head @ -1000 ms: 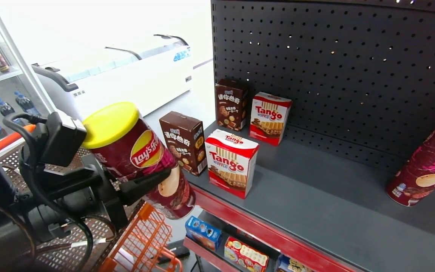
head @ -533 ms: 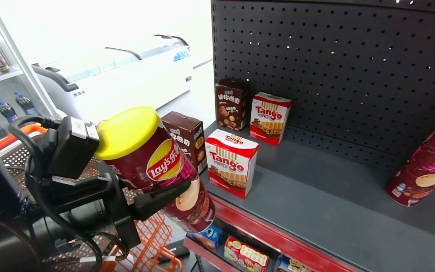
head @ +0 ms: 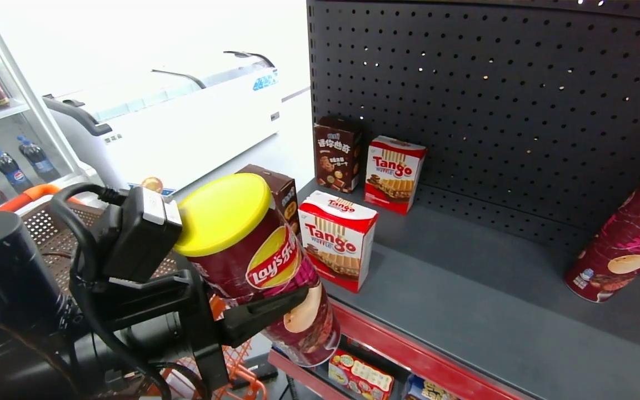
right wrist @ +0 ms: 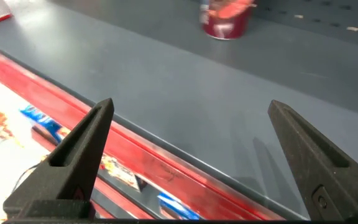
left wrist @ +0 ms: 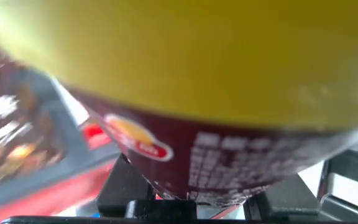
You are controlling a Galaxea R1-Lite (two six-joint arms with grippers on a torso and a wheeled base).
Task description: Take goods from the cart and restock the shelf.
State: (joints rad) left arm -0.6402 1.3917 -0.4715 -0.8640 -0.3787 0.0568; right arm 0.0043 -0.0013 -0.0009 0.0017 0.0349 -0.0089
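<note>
At lower left, the left pincer (head: 256,297) clamps a tilted, yellow-lidded chip can (head: 253,255) beside the shelf (head: 464,300), while the right pincer (right wrist: 191,155) stands wide open.

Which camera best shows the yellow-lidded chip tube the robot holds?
The head view: the dark red chip tube with a yellow lid shows whole, tilted, in the left tool. The left wrist view catches its blurred lid and side close up; the right wrist view faces another tube on the shelf.
</note>
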